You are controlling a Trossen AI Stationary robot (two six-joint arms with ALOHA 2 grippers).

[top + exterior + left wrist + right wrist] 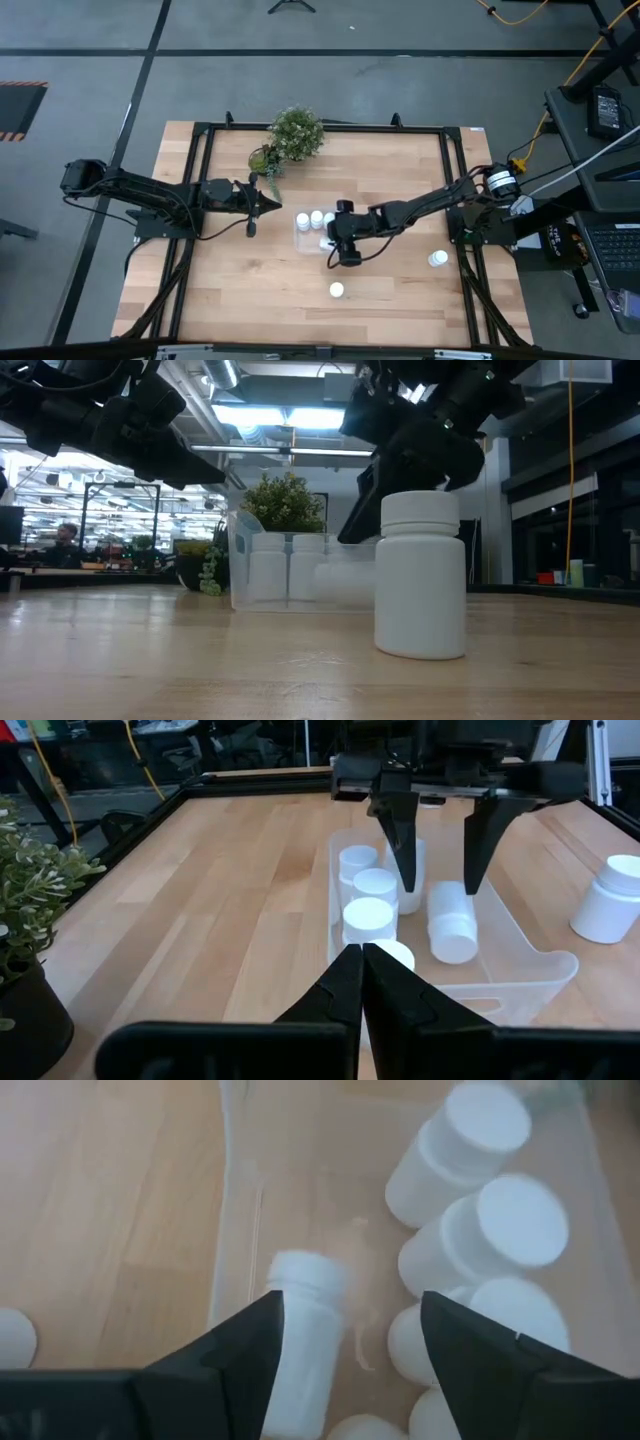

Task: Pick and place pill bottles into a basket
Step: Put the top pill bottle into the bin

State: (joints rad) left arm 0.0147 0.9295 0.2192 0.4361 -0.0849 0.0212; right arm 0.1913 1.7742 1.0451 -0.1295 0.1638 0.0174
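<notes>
Nearest the low camera, one pill bottle (421, 576) is seen upright on the table (230, 285), alone; a second loose one (438, 259) is set near the right arm's base. Next, the right gripper (436, 848) is held over the basket (530, 975), fingers spread and empty. A bottle on its side (451, 923) is seen directly under them, inside the tray, long axis along the tray's length; release is judged done. Several more bottles (368, 915) are stood upright beside it. The right arm is judged nearer both loose bottles, which lie toward the table's front and right of that gripper. Farther off, the left gripper (258, 206) is parked just left of the basket, fingers closed on nothing. A potted plant (295, 133) is behind.
</notes>
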